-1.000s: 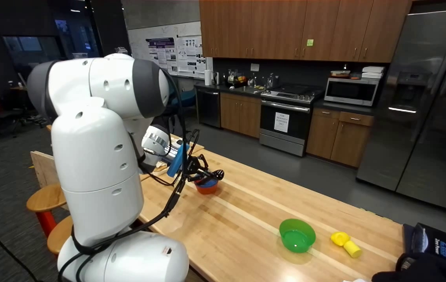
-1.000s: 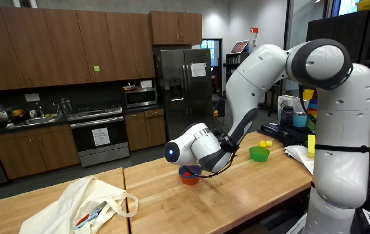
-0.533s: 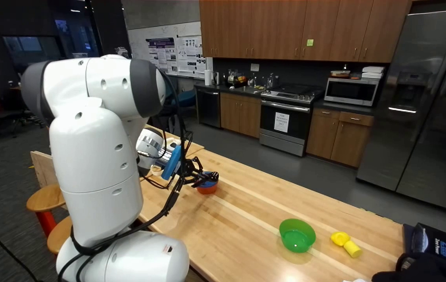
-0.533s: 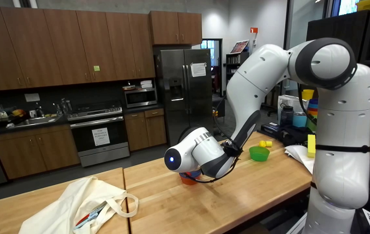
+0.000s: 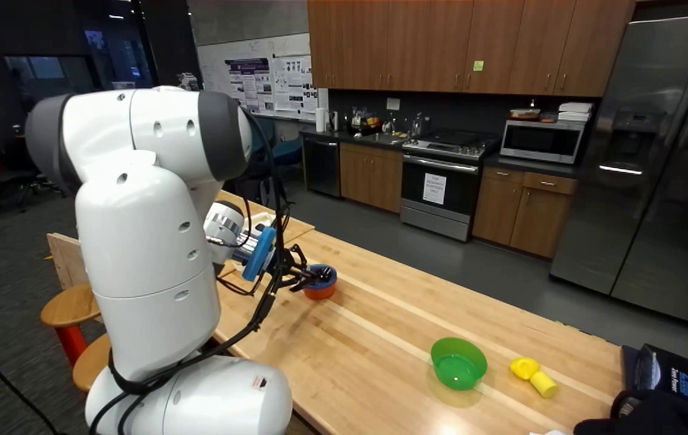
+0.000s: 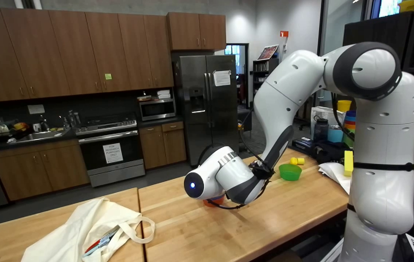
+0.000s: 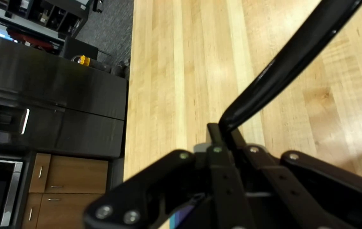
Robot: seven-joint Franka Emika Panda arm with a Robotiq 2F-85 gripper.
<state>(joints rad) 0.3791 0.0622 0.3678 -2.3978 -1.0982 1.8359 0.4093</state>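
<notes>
- In the wrist view, your gripper (image 7: 226,135) stands at lower centre, fingertips pinched together on a black utensil (image 7: 275,73) that slants to the upper right.
- In an exterior view, left of centre, the utensil's dark end shows against a blue bowl (image 5: 323,286), which looks nested in a red bowl (image 5: 320,294); whether it dips inside you cannot tell, and any contents are hidden. You seem to be holding the utensil at these bowls; the next move likely calls for a firm grip and clearance at the rims. At lower right, you see into a green bowl (image 5: 459,365).
- In an exterior view, lower left, a cream tote bag (image 6: 72,233) holds red and light-blue items (image 6: 101,243); the arm (image 6: 236,178) hides your gripper.
</notes>
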